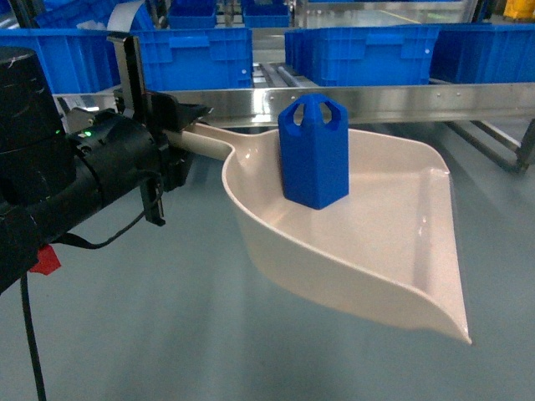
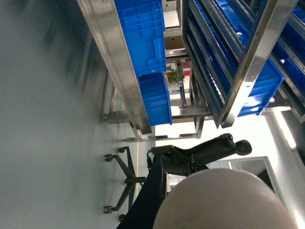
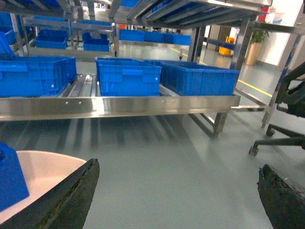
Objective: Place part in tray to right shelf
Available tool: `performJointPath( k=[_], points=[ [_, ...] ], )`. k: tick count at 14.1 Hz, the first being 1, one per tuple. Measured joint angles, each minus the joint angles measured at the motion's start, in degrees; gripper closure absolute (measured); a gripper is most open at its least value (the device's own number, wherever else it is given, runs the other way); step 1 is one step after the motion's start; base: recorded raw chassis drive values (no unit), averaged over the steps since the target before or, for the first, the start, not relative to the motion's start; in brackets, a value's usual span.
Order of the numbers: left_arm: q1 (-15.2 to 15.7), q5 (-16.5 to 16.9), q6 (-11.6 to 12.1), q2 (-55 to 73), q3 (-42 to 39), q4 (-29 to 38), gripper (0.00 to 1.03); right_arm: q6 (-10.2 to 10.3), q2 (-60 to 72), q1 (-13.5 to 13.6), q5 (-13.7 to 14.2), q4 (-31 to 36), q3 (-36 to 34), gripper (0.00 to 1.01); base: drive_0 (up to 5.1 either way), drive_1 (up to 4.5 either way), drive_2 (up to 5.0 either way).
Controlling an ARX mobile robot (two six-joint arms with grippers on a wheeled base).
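Note:
The beige tray (image 1: 393, 242) hangs in the air over the grey floor, tipped a little down towards its front lip. My left gripper (image 1: 171, 125) is shut on its long handle (image 1: 205, 140). The blue part (image 1: 313, 154) stands upright in the tray's back half. Behind it runs the steel front rail of the shelf (image 1: 351, 100), and the tray stays short of that rail. In the right wrist view my right gripper (image 3: 178, 166) is open with only floor between its fingers; the tray (image 3: 43, 167) and part (image 3: 9, 183) sit at its lower left. The left wrist view shows the tray's beige underside (image 2: 224, 200).
Large blue crates (image 1: 359, 50) stand on the shelf behind the rail, with more (image 3: 126, 76) on the same level and on racks above. A black office chair (image 3: 286, 109) stands on the floor to the right; it shows as well in the left wrist view (image 2: 126, 179).

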Motion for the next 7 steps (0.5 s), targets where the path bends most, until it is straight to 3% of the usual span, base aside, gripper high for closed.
performJointPath(
  k=[7],
  points=[
    [-0.3, 0.1, 0.0, 0.0, 0.0, -0.1, 0.91, 0.0, 0.3, 0.0, 0.1, 0.0, 0.0, 0.03, 0.3, 4.15, -3.6]
  ],
)
